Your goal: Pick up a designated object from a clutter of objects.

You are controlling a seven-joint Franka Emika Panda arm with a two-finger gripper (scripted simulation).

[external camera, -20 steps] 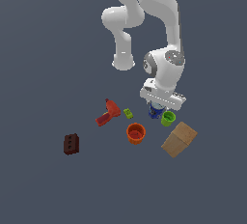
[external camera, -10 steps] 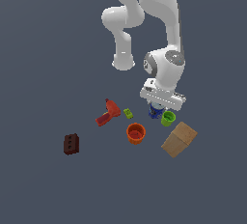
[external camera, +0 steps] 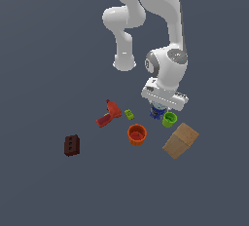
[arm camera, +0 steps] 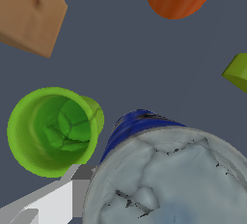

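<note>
Blue can under pincer, label print unreadable

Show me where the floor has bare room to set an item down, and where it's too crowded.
Bare floor lies around the dark red brick, which sits apart from everything, and between it and the red drill. It is crowded under the gripper: blue can, green cup, orange cup, tan box and small green block sit close together.

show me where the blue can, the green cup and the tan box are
blue can (arm camera: pixel 164 179): wrist view, on its pale grey top.
green cup (external camera: pixel 169 119): exterior view, on its open mouth.
tan box (external camera: pixel 180 141): exterior view, on its upper face.
</note>
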